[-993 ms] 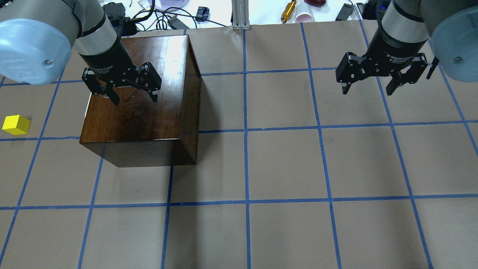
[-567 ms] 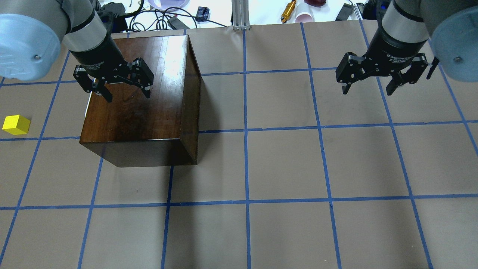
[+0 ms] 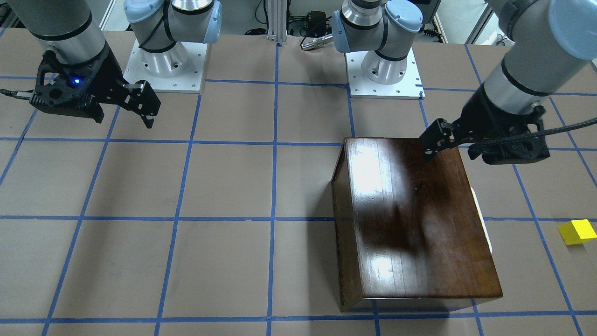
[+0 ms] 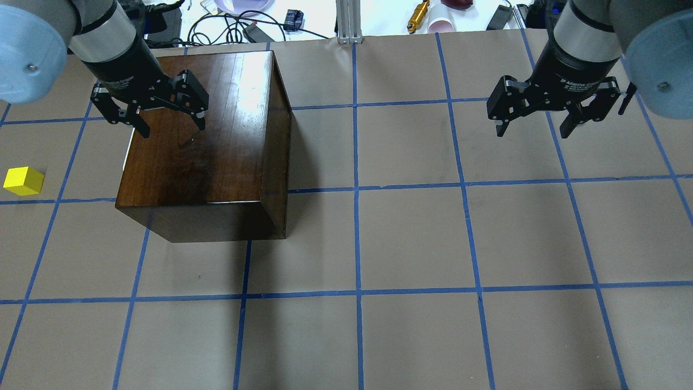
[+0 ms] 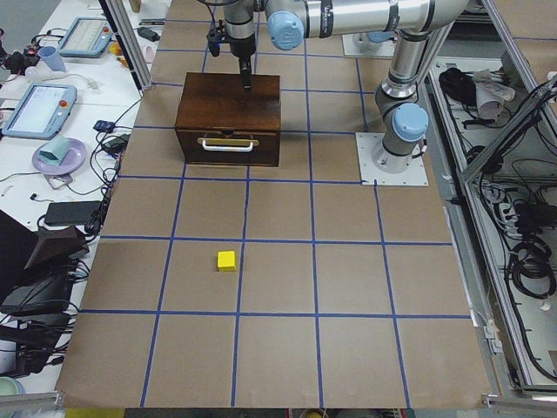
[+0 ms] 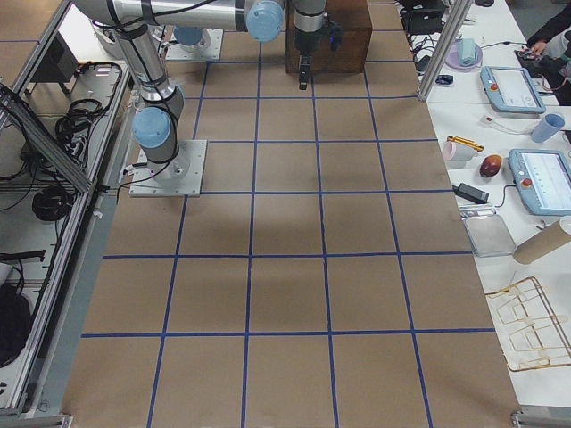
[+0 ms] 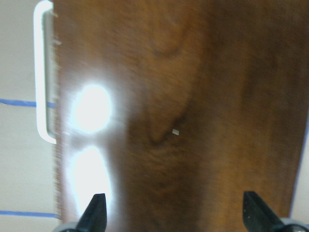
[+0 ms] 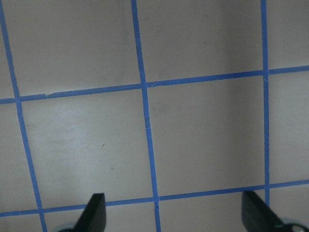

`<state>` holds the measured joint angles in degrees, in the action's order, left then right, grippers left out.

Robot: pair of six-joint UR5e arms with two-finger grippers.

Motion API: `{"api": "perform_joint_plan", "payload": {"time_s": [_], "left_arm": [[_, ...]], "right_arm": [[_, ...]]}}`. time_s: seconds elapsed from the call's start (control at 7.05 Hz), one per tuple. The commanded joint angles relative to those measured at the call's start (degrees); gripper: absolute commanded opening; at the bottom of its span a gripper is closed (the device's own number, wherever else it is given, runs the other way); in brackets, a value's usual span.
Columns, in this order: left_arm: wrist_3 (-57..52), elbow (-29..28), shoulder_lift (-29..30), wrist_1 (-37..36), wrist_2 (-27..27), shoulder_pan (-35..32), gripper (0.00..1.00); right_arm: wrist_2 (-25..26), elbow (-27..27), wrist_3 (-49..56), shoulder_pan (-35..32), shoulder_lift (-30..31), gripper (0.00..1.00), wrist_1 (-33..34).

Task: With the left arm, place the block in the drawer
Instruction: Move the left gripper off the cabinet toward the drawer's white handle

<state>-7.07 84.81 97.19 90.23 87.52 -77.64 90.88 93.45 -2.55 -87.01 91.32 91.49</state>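
The yellow block [image 4: 23,181] lies on the table to the left of the dark wooden box [image 4: 200,157], well apart from it; it also shows in the exterior left view [image 5: 226,259]. The drawer is shut in the box, and its whitish handle [image 5: 226,144] faces the block's side. My left gripper [image 4: 173,129] is open and empty. It hovers over the far left part of the box top, with the handle [image 7: 42,72] at the left edge of its wrist view. My right gripper [image 4: 533,131] is open and empty above bare table on the right.
Cables [image 4: 238,24], a brass part [image 4: 418,15] and an aluminium post [image 4: 349,21] sit beyond the far table edge. The two arm bases [image 3: 163,60] [image 3: 382,65] stand at the robot's side. Blue tape lines grid the brown table.
My left gripper has moved left and toward the far edge over the box top, still open. The right arm, the block and the box have not moved.
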Motion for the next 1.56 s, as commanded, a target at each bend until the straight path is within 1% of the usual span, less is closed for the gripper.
{"api": "perform_joint_plan", "payload": {"time_s": [0.0, 0.28, 0.43, 0.57, 0.71, 0.99, 1.13, 1.28, 1.42], "left_arm": [[-10.9, -1.1, 1.1, 0.1, -3.0, 10.8, 1.00], [-19.7, -4.6, 4.9, -0.4, -3.1, 14.6, 1.00], [-21.8, -6.1, 7.3, -0.5, -3.1, 16.1, 1.00], [-25.7, -6.5, 9.7, -1.0, -4.6, 17.3, 1.00], [-26.2, -6.2, 12.0, -3.9, -7.6, 18.3, 1.00], [-31.8, -5.6, 15.6, -4.0, -9.3, 18.4, 1.00], [-31.8, -5.3, 16.8, -3.8, -10.6, 18.4, 1.00], [-32.2, -3.6, 17.6, -4.2, -12.2, 18.4, 1.00], [-32.7, -2.5, 18.1, -4.8, -12.5, 18.3, 1.00]], "right_arm": [[0.0, 0.0, 0.0, 0.0, 0.0, 1.00, 0.0], [0.0, 0.0, 0.0, 0.0, 0.0, 1.00, 0.0], [0.0, 0.0, 0.0, 0.0, 0.0, 1.00, 0.0], [0.0, 0.0, 0.0, 0.0, 0.0, 1.00, 0.0], [0.0, 0.0, 0.0, 0.0, 0.0, 1.00, 0.0], [0.0, 0.1, 0.0, 0.0, 0.0, 1.00, 0.0], [0.0, 0.1, 0.0, 0.0, 0.0, 1.00, 0.0], [0.0, 0.0, 0.0, 0.0, 0.0, 1.00, 0.0], [0.0, 0.0, 0.0, 0.0, 0.0, 1.00, 0.0]]}}
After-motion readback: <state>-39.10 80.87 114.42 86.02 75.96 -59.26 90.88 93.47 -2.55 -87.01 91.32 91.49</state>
